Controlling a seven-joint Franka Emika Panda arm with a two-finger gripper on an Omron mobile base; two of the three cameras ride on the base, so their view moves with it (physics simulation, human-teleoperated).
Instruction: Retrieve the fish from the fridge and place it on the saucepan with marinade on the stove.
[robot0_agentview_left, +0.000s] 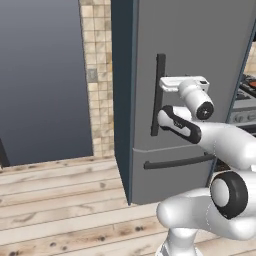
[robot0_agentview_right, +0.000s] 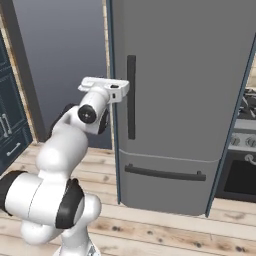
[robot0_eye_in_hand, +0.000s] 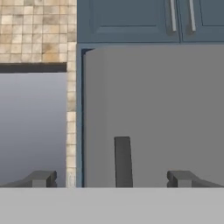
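Above a plank floor (robot0_agentview_left: 55, 200), the shut fridge (robot0_agentview_right: 185, 100) is seen, handle (robot0_agentview_right: 131, 97) running twelve-to-six; fingers (robot0_eye_in_hand: 41, 178) released.

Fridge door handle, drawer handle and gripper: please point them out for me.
Fridge door handle (robot0_agentview_right: 131, 97), right base view, middle of the dark vertical bar.
Drawer handle (robot0_agentview_right: 165, 174), right base view, middle of the horizontal bar.
Gripper (robot0_eye_in_hand: 111, 178), hand view, between the open fingertips.

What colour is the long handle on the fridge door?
Dark, nearly black. The handle on the grey fridge shows best in the right base view.
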